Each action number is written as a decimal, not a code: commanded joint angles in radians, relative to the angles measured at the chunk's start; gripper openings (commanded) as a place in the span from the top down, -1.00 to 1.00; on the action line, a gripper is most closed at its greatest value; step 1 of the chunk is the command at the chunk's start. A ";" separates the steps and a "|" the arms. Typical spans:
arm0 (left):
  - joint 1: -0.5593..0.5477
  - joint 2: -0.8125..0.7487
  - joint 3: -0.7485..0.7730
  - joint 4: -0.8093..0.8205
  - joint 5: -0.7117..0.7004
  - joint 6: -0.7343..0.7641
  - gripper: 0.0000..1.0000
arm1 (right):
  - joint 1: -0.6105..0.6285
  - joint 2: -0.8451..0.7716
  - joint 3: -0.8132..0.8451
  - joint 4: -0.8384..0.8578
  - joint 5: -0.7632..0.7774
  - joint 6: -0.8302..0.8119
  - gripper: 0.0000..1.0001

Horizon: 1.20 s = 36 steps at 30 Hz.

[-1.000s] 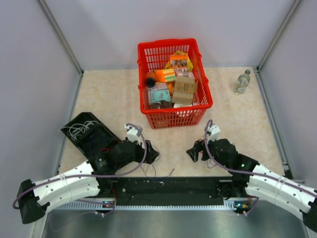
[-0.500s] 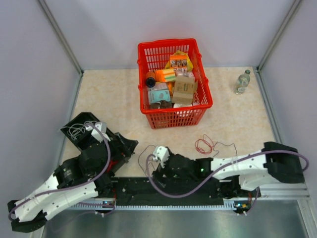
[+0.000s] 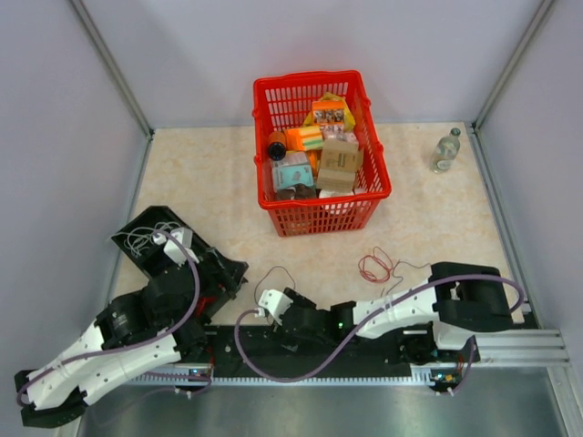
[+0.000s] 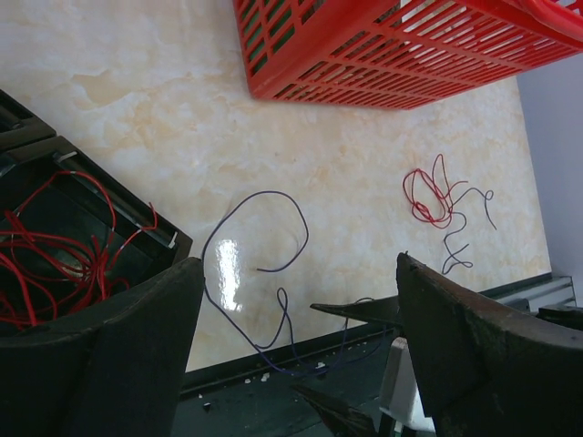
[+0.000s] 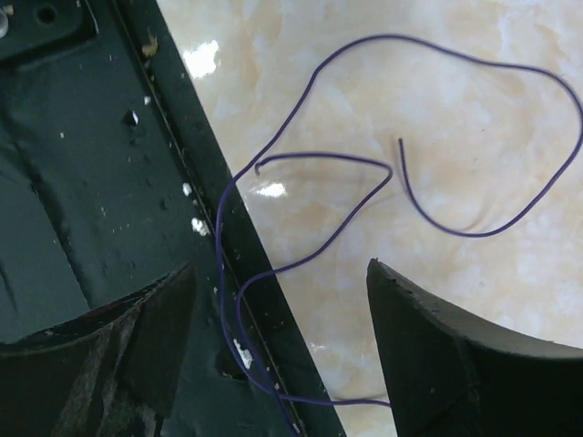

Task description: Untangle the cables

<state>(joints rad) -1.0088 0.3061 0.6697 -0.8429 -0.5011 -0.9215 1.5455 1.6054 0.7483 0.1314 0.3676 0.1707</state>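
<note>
A small tangle of red wires (image 3: 374, 267) with a dark strand (image 3: 412, 268) lies on the table right of centre; it also shows in the left wrist view (image 4: 426, 193). A separate purple wire (image 3: 271, 276) loops near the front edge and over the black base plate (image 5: 82, 182). It shows in the left wrist view (image 4: 260, 264) and the right wrist view (image 5: 328, 228). My right gripper (image 3: 279, 319) is open just above this wire, which runs between its fingers (image 5: 278, 355). My left gripper (image 3: 232, 273) is open and empty (image 4: 301, 364), beside a black box.
A black open box (image 3: 137, 238) holding red and whitish wires (image 4: 50, 259) sits at the left. A red basket (image 3: 321, 218) full of packages stands at centre back. A clear bottle (image 3: 444, 150) stands at back right. The right arm stretches across the front edge.
My right arm has swung from the right across to the left, bringing its open gripper over the purple wire. My left arm has drawn back toward the black box.
</note>
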 commanded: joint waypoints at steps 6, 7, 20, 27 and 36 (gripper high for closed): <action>0.001 -0.019 0.042 -0.005 -0.033 0.021 -0.80 | 0.025 0.036 0.062 -0.055 0.094 0.003 -0.09; 0.001 -0.015 0.041 0.002 -0.027 0.029 -0.80 | 0.021 0.031 0.062 -0.055 0.100 0.003 0.03; 0.003 -0.015 -0.088 0.486 0.356 0.278 -0.96 | -0.415 -0.393 -0.242 0.224 -0.655 0.285 1.00; 0.009 0.212 -0.053 0.758 0.686 0.446 -0.96 | -0.703 -0.630 -0.316 0.402 -1.126 0.530 1.00; 0.095 0.364 0.002 0.927 0.978 0.525 -0.98 | -0.786 -0.688 -0.288 0.614 -1.320 0.739 1.00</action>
<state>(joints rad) -0.9279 0.6598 0.6098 -0.0620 0.3340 -0.4736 0.7712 0.9192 0.4305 0.5865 -0.8051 0.7929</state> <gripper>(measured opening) 0.987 0.010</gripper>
